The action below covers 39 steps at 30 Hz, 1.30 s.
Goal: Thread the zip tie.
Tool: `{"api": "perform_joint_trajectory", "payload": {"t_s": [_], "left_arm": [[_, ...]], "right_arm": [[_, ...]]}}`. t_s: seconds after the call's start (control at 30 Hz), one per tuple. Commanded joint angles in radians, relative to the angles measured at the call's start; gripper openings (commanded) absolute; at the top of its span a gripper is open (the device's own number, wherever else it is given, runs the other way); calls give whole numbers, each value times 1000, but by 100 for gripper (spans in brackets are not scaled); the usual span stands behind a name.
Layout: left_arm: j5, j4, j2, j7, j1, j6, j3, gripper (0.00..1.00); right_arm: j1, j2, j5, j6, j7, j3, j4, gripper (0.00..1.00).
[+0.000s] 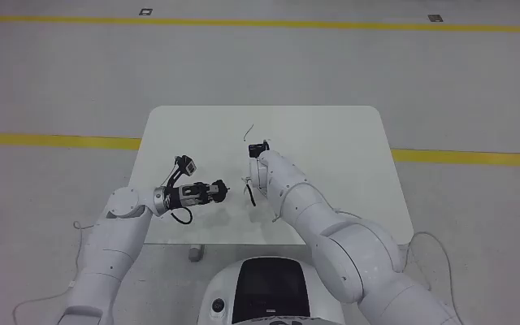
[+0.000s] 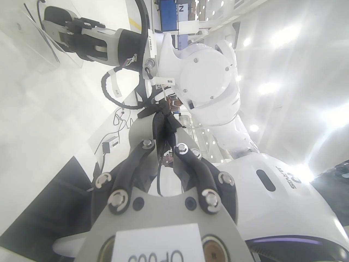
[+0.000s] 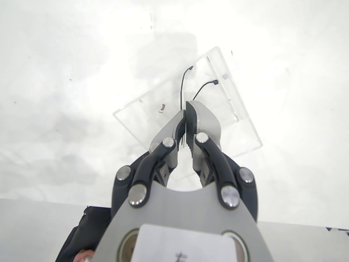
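Currently, right gripper (image 3: 186,115) is pinching a zip tie (image 3: 181,91) over the clear tray (image 3: 141,115), strap running straight out past its tips; left gripper (image 1: 224,191), closed, is hovering just beside, nearer the tabletop's (image 1: 341,154) left edge.

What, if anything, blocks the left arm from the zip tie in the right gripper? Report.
Likely nothing, so yes: the left gripper points across the table at the right gripper, shut on the zip tie, with open space between them.

Table (image 1: 341,162) white. Zip tie (image 3: 182,88) black. Plate (image 3: 136,118) clear, colourless. Floor (image 1: 81,81) pale grey, yellow stripes (image 1: 244,22). Right gripper (image 3: 186,109) silver; pads (image 3: 191,126) black, ribbed.
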Motion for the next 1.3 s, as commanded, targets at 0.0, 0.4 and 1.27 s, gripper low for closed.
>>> {"api": "perform_joint_trajectory", "payload": {"t_s": [0.0,0.4,1.27], "left_arm": [[0,0,0,0,0,0,0,0],[0,0,0,0,0,0,0,0],[0,0,0,0,0,0,0,0]], "right_arm": [[0,0,-2,0,0,0,0,19],[1,-2,-12,0,6,-3,0,6],[-3,-1,-32,0,18,5,0,13]]}}
